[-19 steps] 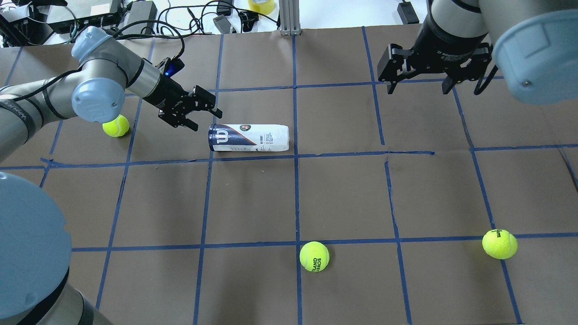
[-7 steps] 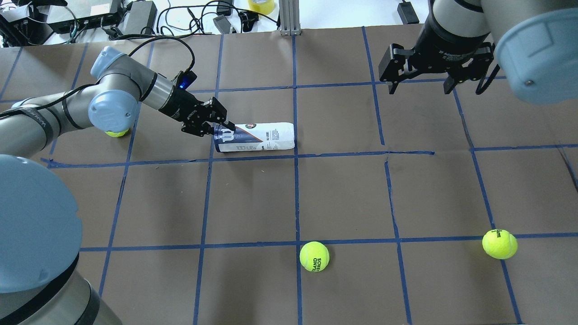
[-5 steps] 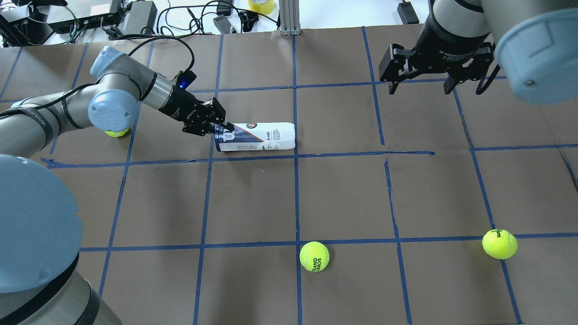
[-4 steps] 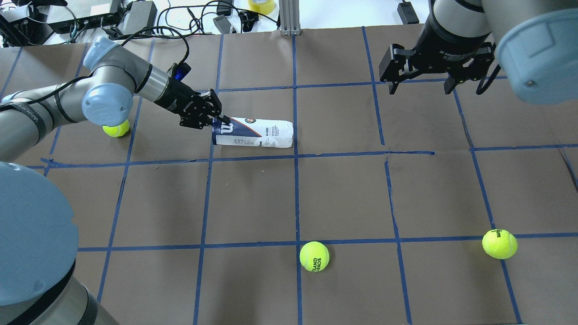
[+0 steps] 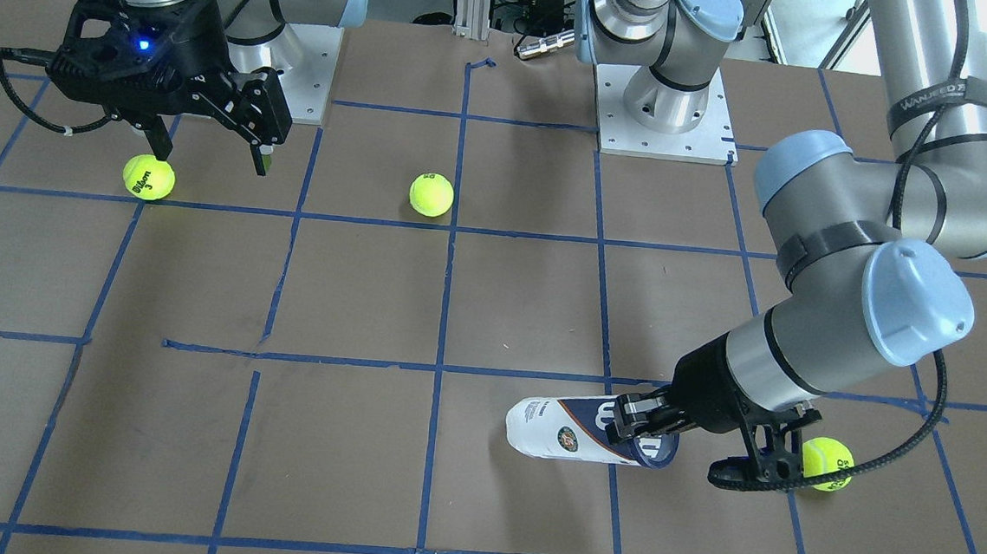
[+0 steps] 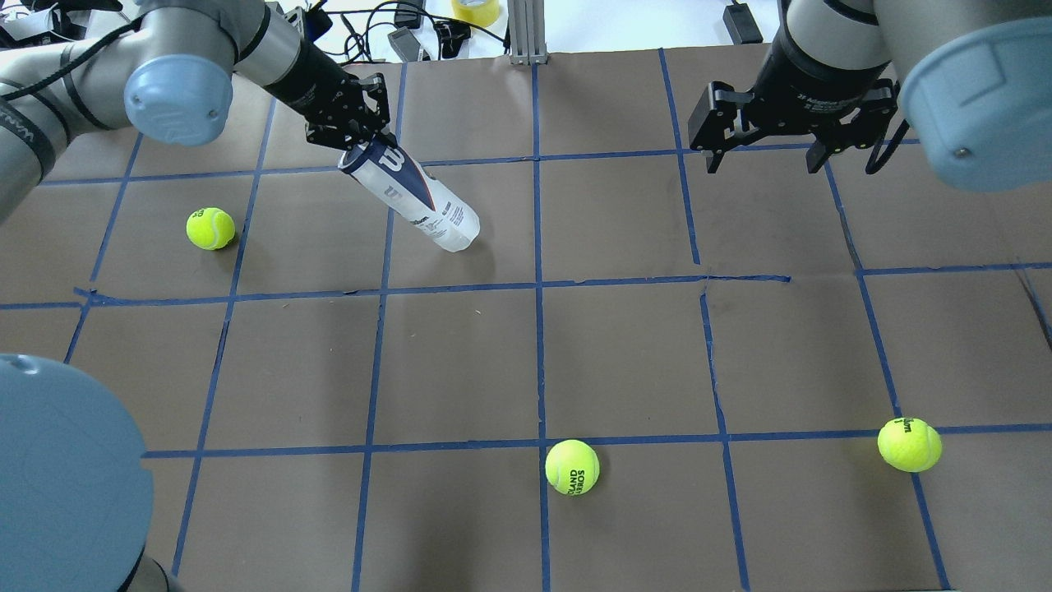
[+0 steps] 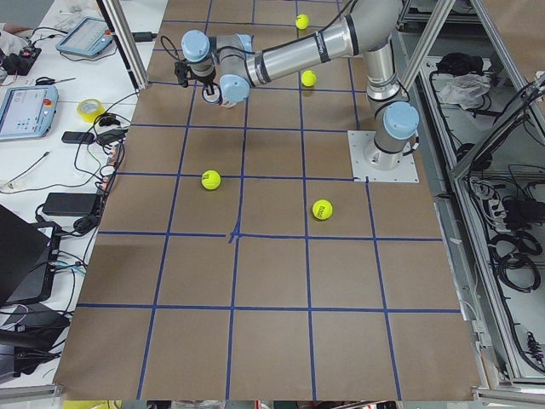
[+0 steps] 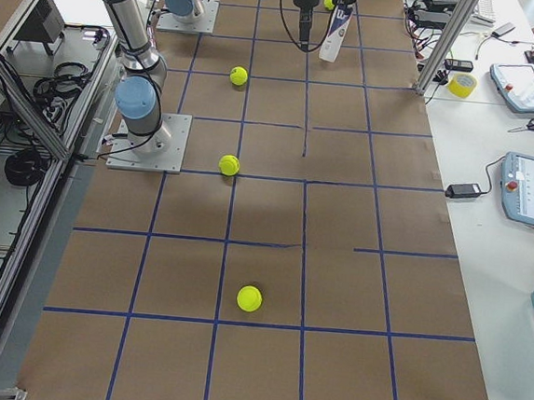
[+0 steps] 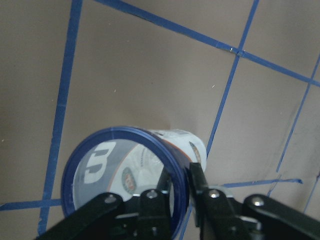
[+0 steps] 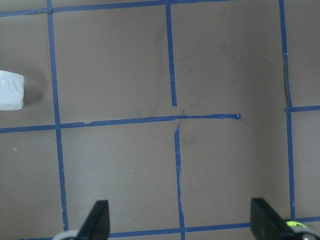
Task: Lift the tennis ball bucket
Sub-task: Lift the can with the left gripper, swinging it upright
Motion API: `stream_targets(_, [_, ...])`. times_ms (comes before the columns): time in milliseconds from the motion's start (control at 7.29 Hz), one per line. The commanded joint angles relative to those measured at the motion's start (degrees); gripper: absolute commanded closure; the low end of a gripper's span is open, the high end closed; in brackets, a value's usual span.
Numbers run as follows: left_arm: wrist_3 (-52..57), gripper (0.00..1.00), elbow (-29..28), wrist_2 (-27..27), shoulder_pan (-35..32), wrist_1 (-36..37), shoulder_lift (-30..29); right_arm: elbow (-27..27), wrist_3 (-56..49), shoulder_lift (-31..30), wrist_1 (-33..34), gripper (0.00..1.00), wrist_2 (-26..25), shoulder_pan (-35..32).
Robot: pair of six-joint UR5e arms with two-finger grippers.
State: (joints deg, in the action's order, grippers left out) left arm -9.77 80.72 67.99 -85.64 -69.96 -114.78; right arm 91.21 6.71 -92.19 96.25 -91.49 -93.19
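The tennis ball bucket (image 6: 415, 197) hangs slantwise from the left pincer (image 6: 362, 148), navy-banded end up at the pincer and white end angled down and away from it. Whether that lower end touches the desk (image 6: 625, 353) cannot be told. The left pincer is clamped on the bucket's rim, one finger inside the open mouth and the other against the outer wall. The left wrist camera looks straight into that mouth, where the label's print shows through the wall.

One loose tennis ball (image 6: 210, 228) lies on the desk near the left pincer, on the side away from the bucket's white end.

The right pincer (image 6: 764, 160) hangs well apart from the bucket, fingers spread wide and holding nothing. A second ball (image 5: 149, 177) shows just beside it in the front-facing view, and a third ball (image 5: 431, 194) lies between the two pincers.
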Motion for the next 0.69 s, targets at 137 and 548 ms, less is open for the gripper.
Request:
stream_targets(137, [0.6,1.0,-5.2,15.2,-6.2,0.3,0.8,0.0,-0.1,0.1,0.0,0.0,0.0,-0.1])
stream_targets(548, [1.6,1.0,-4.9,24.1,-13.7,5.1,-0.7,0.0,-0.2,0.0,0.0,0.0,0.0,-0.1])
